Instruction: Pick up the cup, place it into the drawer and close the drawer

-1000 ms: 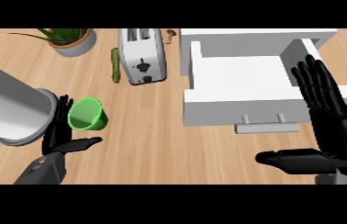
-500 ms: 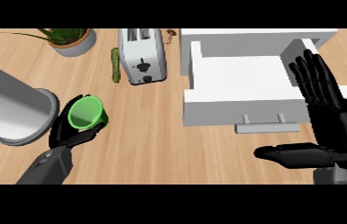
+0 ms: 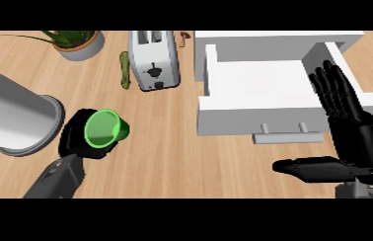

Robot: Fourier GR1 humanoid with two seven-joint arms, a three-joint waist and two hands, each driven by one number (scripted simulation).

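Note:
A green cup point(image 3: 106, 129) is tipped with its mouth facing up toward the camera, held in my left hand point(image 3: 77, 136), whose black fingers curl round its far side at the lower left. The white drawer point(image 3: 262, 87) stands pulled open at the right, with a grey handle point(image 3: 289, 135) on its front. My right hand point(image 3: 342, 131) rests open at the right edge, fingers straight over the drawer's right wall, thumb stretched out to the left.
A silver toaster point(image 3: 154, 60) stands at the top centre with a green cucumber point(image 3: 125, 69) beside it. A potted plant point(image 3: 73, 41) sits top left. A large grey pot point(image 3: 22, 116) lies at the left edge, close to the cup.
My left hand has closed round the green cup and lifted it a little to the right, tilting its mouth toward the camera. The right hand has hardly moved.

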